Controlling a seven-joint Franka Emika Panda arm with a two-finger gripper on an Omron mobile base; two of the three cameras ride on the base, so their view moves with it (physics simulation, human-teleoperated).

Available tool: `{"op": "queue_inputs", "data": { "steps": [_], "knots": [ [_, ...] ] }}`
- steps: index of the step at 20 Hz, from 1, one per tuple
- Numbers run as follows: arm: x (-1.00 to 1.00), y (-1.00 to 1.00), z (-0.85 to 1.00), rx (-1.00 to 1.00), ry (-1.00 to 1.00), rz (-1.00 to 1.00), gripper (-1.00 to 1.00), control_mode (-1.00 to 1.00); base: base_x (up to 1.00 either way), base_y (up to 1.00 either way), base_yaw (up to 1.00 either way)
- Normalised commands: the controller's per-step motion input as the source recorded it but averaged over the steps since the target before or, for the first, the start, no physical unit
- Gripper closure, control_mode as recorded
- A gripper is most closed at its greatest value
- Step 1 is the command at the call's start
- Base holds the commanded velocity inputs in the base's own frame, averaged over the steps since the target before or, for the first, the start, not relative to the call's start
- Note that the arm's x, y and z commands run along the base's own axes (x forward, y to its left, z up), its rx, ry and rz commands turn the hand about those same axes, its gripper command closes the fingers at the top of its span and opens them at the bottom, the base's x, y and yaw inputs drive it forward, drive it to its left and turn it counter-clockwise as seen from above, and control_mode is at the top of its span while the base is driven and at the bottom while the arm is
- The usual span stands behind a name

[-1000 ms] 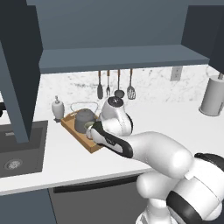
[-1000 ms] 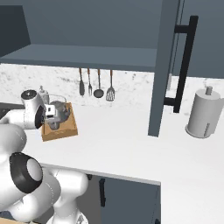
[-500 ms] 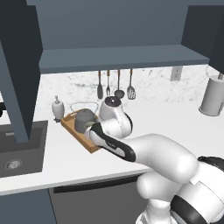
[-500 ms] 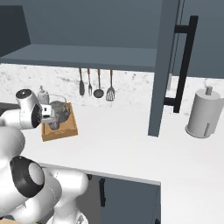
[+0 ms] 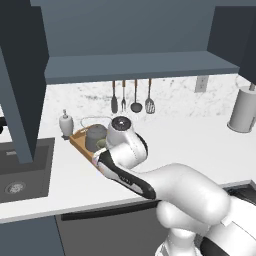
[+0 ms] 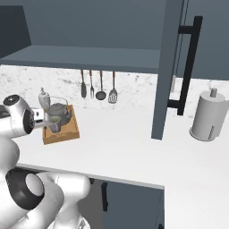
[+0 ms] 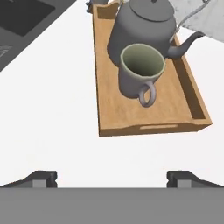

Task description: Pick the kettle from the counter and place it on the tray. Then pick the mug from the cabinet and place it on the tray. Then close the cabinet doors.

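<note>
- A white soap bottle (image 5: 65, 124) stands on the counter (image 5: 200, 145) just beside the tray's far end, next to the dark sink (image 5: 20, 170).
- Four utensils (image 5: 131, 97) hang on the marble backsplash behind the tray, under the cabinet (image 5: 140, 65).
- A tall pale cylinder (image 6: 206, 117) stands well apart at the counter's right end.
- One of the cabinet doors (image 6: 166, 67), with a black bar handle, hangs open over the counter right of the tray; another open door (image 5: 20, 80) hangs over the sink side.
- Bare counter lies between the gripper (image 7: 111, 177) and the tray's near short end, and the worktop to the tray's right is open up to the hanging door.
- The tray (image 7: 107, 105) sits on the counter and holds two things: the kettle (image 7: 140, 26) at the far half, and the mug (image 7: 138, 74) upright in front of it, touching or just beside it, handle toward the near end.
- The cabinet shelf in the left base view is bare.
- The jaws stand spread wide, empty, short of the tray's near rim.
</note>
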Motion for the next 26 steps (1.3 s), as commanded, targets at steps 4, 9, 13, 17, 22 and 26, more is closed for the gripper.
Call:
{"op": "queue_inputs", "data": {
  "steps": [4, 9, 13, 17, 22, 26],
  "knots": [
    [-0.21, 0.28, 0.0, -0.04, -0.28, 0.02, -1.0, -1.0, 0.0, 0.0, 0.0],
    [-0.06, 0.31, -0.07, -0.09, -0.19, 0.0, -1.0, -1.0, 0.0, 0.0, 0.0],
    [0.0, 0.18, -0.18, -0.2, 0.0, 0.0, -1.0, -1.0, 0.0, 0.0, 0.0],
    [-0.01, 0.3, 0.01, -0.07, 0.0, 0.01, -1.0, -1.0, 0.0, 0.0, 0.0],
    [-0.1, 0.24, 0.11, -0.01, -0.02, 0.0, -1.0, -1.0, 0.0, 0.0, 0.0],
    [-0.09, 0.26, 0.01, -0.02, -0.08, 0.0, -1.0, -1.0, 0.0, 0.0, 0.0]
  ]
}}
